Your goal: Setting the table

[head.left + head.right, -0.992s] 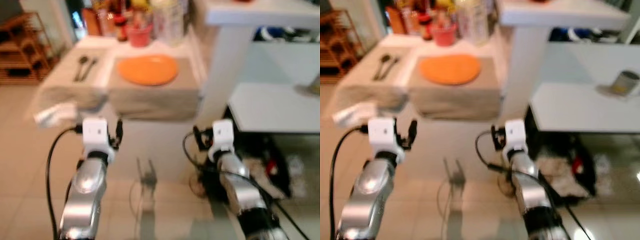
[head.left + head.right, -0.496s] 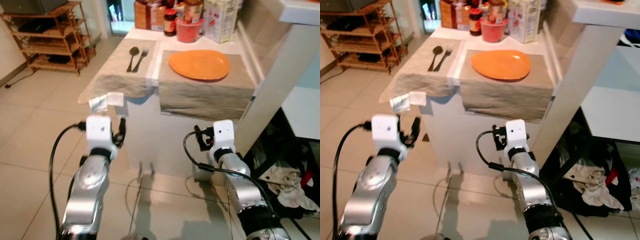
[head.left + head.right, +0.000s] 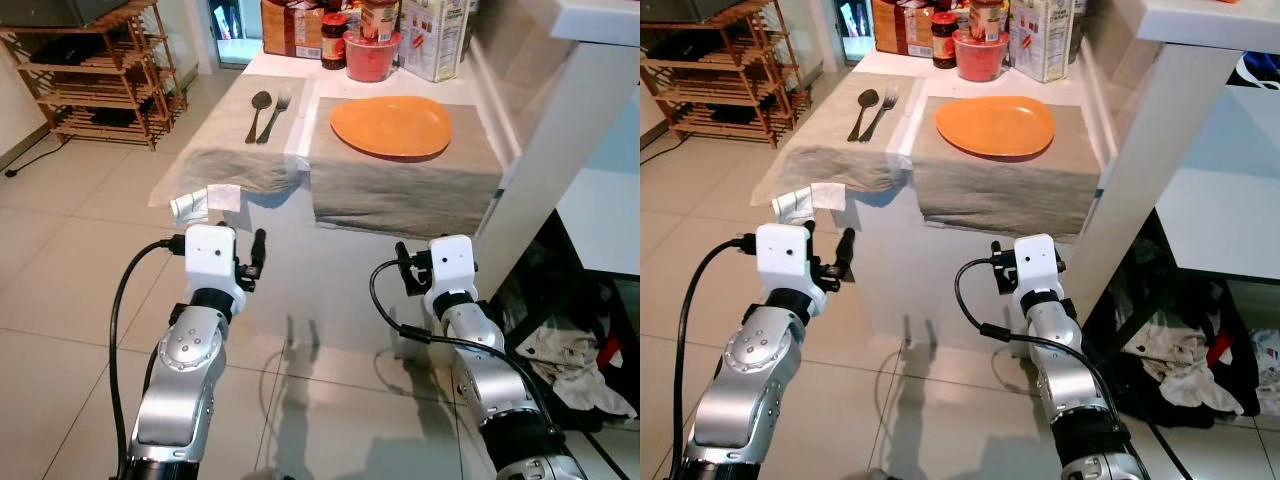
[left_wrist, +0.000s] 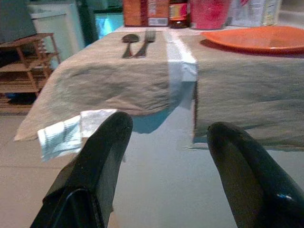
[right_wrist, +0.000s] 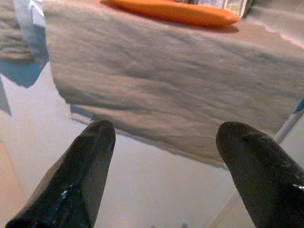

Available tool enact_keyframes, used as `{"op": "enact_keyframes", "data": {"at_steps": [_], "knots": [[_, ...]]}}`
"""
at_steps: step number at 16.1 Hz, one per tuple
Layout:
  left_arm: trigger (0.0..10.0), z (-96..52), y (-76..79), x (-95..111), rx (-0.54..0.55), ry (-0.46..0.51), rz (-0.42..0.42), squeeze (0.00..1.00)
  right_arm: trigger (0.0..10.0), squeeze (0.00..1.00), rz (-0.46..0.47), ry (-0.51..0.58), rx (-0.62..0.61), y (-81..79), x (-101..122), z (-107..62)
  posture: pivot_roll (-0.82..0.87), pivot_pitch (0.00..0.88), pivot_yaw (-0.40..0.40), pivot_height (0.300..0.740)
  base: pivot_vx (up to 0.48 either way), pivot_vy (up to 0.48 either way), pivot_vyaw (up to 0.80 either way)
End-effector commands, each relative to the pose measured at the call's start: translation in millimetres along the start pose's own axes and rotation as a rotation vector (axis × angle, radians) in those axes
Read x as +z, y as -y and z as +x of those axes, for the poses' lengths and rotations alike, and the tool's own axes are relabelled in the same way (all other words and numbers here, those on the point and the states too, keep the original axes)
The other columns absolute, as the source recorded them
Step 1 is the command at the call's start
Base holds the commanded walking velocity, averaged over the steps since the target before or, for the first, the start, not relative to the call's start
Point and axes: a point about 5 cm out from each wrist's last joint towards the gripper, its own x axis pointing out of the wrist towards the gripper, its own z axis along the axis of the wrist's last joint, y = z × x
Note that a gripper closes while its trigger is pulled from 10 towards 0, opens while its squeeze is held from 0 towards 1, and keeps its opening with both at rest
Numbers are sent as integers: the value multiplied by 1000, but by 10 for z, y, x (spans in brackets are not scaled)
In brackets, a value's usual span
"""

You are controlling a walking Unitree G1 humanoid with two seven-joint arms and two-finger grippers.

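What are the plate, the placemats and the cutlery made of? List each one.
Orange plate: smooth, glossy surface, probably plastic or glazed ceramic; cannot tell which.
Placemats: beige woven cloth, linen-like; they drape and wrinkle over the table edge.
Spoon and fork: dark with a grey sheen, likely metal.

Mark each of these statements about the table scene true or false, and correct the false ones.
1. The orange plate lies on the right-hand placemat. True.
2. The spoon and fork lie on the plate. False: they lie side by side on the left-hand placemat, apart from the plate.
3. The left gripper holds the fork. False: its jaws are open and empty, short of the table's edge.
4. The right gripper is open, facing the hanging cloth below the plate. True.
5. A red container stands behind the plate. True.
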Motion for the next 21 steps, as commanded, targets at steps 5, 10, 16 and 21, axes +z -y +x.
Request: {"op": "enact_keyframes", "data": {"at_steps": [5, 10, 16, 21], "knots": [[10000, 4, 11, 5, -2, 5, 7, 0, 10000, 0, -11, 31, 6, -4, 44, 20, 34, 0, 20, 740, 384, 0, 0], [10000, 26, -26, 9, 27, 6, -20, 1000, 10000, 0, 4, 18, 7, -1, 29, 27, 34, 0, 18, 740, 0, 0, 0], [10000, 24, -12, 1, 14, 4, 6, 1000, 10000, 1000, 10, -6, 17, -14, 3, 32, 30, 0, 20, 740, 0, 0, 0], [0, 27, 27, -11, -20, -3, 0, 0, 0, 0, 10, -13, 23, -16, -8, 32, 28, 0, 23, 740, 0, 0, 0]]}}
